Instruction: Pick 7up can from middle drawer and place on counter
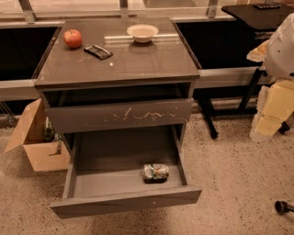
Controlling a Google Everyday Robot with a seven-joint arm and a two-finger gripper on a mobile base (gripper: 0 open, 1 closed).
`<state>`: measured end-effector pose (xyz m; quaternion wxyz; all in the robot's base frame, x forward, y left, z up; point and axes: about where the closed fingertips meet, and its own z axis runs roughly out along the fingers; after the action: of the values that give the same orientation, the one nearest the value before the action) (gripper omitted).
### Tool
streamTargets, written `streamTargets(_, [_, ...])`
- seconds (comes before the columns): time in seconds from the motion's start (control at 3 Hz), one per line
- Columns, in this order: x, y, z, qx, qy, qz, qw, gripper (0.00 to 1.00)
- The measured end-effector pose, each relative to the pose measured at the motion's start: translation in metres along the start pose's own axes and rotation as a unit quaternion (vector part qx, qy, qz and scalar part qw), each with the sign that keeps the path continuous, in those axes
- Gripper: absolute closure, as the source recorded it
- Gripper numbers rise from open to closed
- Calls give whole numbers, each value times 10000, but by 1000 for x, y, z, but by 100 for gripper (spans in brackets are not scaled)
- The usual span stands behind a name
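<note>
The 7up can (155, 172) lies on its side, green and silver-white, in the right front part of the middle drawer (124, 202). That drawer is pulled far out and its plain front panel faces me. The counter (138, 64) is the glossy grey-brown top of the cabinet above it. My gripper (265, 131) hangs at the right edge of the view, pale cream under the white arm (281, 46). It is well to the right of the cabinet, apart from the can, and holds nothing I can see.
On the counter are a red apple (72, 38), a dark flat packet (98, 51) and a white bowl (142, 32). The scratched upper drawer front (119, 114) sits slightly out. A cardboard box (36, 137) stands left, a black table (259, 13) back right, a black wheel (281, 206) on the floor.
</note>
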<state>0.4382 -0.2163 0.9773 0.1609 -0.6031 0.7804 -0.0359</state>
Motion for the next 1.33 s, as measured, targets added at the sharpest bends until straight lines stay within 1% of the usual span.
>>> streamTargets(0.33, [0, 0, 0, 0, 0, 0, 10000, 0])
streamTargets(0.67, [-4, -1, 26, -107, -274, -163, 9994, 0])
streamTargets(1.0, [-12, 2, 73, -370, -774, -399, 9955, 0])
streamTargets(1.33, [-19, 7, 119, -612, -1261, -589, 9884, 0])
